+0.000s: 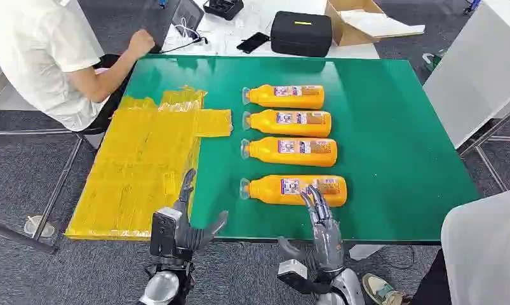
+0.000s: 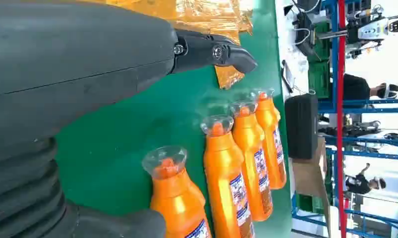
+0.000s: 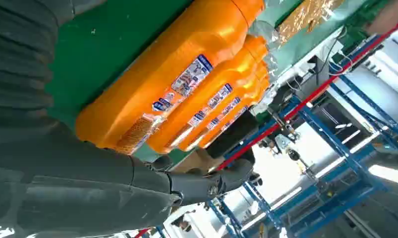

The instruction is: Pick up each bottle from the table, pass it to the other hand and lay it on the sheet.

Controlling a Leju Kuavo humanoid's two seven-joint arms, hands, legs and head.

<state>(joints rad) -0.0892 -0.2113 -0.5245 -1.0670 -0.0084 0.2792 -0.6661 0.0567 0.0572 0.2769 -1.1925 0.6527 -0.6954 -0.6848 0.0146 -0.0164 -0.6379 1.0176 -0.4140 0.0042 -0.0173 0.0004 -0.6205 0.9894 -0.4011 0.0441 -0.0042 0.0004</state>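
Right ahead of the open, empty right hand (image 1: pixel 320 213): nearest bottle (image 1: pixel 295 190), flat on the bench (image 1: pixel 392 140), long axis crosswise to the fingers, cap toward the open left hand (image 1: pixel 187 216) and sheet (image 1: pixel 144 171).

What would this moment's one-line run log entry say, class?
bottles: four lying on green table | yellow sheet: bare | right hand: open over nearest bottle | left hand: open at table edge

Nearest bottle (image 1: pixel 293 190): lower edge partly hidden behind right hand (image 1: pixel 323 225) fingers (image 1: pixel 315 200); contact cannot be told. Labels on all bottles: print too small to read. Seated person (image 1: pixel 46 57) beside the tabletop (image 1: pixel 392 127): cut off by picture edge.
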